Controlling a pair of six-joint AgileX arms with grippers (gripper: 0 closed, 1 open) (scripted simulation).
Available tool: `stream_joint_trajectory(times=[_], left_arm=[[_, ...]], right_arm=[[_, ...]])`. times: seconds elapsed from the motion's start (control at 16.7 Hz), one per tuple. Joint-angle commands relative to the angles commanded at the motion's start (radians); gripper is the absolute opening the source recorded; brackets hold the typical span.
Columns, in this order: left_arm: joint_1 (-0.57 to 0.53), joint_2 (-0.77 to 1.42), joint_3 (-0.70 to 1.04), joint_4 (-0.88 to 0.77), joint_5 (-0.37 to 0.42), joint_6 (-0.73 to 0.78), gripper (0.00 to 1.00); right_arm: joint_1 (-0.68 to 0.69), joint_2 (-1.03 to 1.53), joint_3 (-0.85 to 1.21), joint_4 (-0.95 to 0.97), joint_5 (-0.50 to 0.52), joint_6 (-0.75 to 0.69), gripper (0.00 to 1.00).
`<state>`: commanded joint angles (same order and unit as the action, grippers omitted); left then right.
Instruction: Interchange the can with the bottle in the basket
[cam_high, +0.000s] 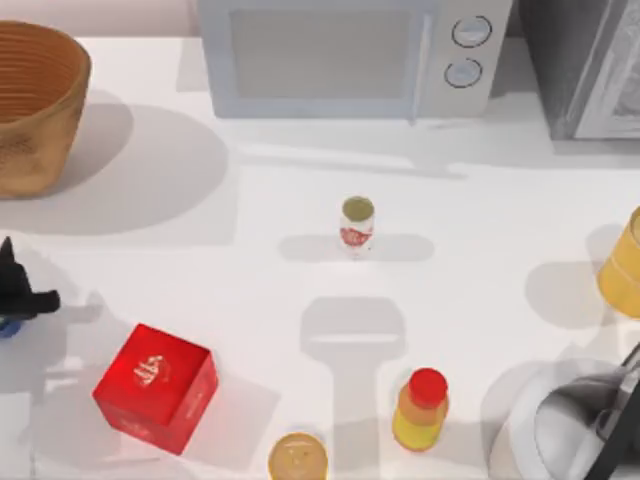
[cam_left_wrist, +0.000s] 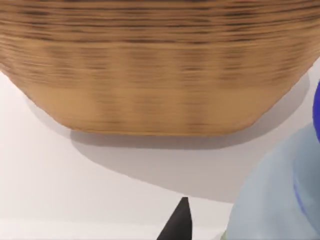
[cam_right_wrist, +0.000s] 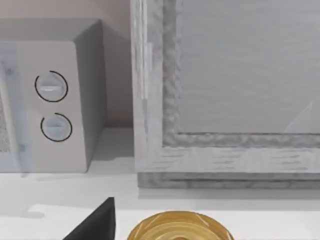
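Observation:
The can (cam_high: 357, 222), slim and white with red markings and an olive-gold top, stands upright at the table's middle. The wicker basket (cam_high: 35, 100) sits at the far left corner and looms close in the left wrist view (cam_left_wrist: 160, 65). My left gripper (cam_high: 22, 292) is at the table's left edge, just in front of the basket, shut on the bottle (cam_left_wrist: 280, 200), a blue-tinted clear bottle pressed close beside one dark fingertip (cam_left_wrist: 179, 220). A bit of the bottle's blue (cam_high: 8, 325) peeks out beside that gripper. My right arm (cam_high: 585, 425) rests at the near right corner, its fingertip (cam_right_wrist: 100, 222) held wide.
A white microwave (cam_high: 350, 55) and a grey cabinet (cam_high: 590, 65) line the back. A red box (cam_high: 155, 388), an amber-topped can (cam_high: 297, 460) and a yellow-orange bottle with a red cap (cam_high: 422, 408) stand near the front. A yellow container (cam_high: 622, 265) is at the right edge.

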<state>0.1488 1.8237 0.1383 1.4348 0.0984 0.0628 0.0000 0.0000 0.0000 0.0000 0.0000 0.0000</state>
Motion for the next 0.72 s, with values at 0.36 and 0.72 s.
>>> stream_joint_trajectory(times=[0.36, 0.72], left_arm=[[0.207, -0.229, 0.215, -0.347, -0.089, 0.088, 0.00], [0.245, -0.306, 0.642, -0.847, -0.071, 0.127, 0.00]], right_arm=[[0.000, 0.000, 0.000, 0.000, 0.000, 0.000, 1.00], [0.000, 0.000, 0.000, 0.000, 0.000, 0.000, 1.00]])
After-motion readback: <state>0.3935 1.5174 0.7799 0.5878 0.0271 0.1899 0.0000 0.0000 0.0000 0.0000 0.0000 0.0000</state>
